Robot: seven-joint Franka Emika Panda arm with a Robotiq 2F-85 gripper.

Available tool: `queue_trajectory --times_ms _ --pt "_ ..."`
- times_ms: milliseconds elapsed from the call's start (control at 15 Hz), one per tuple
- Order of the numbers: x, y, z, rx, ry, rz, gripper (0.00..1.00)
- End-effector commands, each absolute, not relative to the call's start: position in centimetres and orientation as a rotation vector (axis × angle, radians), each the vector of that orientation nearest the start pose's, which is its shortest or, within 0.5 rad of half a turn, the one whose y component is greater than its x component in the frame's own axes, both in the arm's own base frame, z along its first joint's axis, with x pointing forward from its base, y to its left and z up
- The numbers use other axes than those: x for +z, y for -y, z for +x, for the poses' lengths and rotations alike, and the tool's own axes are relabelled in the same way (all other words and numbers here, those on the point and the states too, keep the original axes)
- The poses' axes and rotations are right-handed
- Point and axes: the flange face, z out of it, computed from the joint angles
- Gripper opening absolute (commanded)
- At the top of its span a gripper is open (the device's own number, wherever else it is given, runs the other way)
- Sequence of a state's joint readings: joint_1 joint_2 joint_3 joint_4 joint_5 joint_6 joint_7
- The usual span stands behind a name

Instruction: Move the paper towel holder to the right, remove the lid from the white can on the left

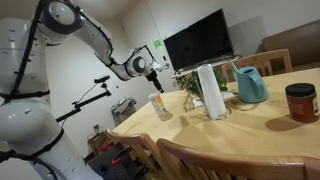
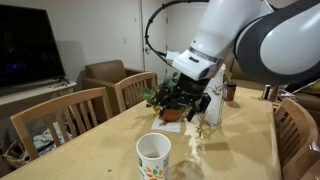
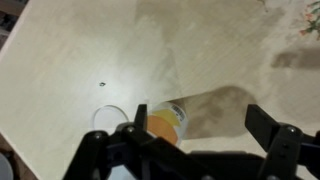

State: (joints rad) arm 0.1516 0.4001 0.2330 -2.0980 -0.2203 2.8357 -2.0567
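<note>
White can [image 2: 153, 157] stands upright on the desk [image 2: 90, 150], at the towel holder's [image 1: 210, 91] nine o'clock; tool [image 1: 154, 73], jaws apart and empty, hangs above its top, seemingly for the lid.

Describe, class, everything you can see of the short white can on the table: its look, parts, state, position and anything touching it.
The white can is a short, whitish, slightly tapered cylinder with yellowish-orange marks on its side. It stands upright on the light wooden table, near an edge. In an exterior view its top looks open, showing a rim and hollow inside. Only the table touches it. The tall paper towel holder stands apart, about twice its height. The open gripper hovers just above it without contact.
</note>
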Motion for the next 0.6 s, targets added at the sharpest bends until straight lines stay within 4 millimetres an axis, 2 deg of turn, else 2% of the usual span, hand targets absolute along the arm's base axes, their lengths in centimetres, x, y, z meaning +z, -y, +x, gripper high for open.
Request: queue_trajectory --times_ms 0,267,533 --pt "26.5 -23.4 55.6 0.148 -2.792 0.860 1.00" --pt "25.0 -23.6 54.9 0.018 -2.885 0.903 1.00" --pt "24.3 -23.4 54.9 0.051 -2.884 0.876 1.00"
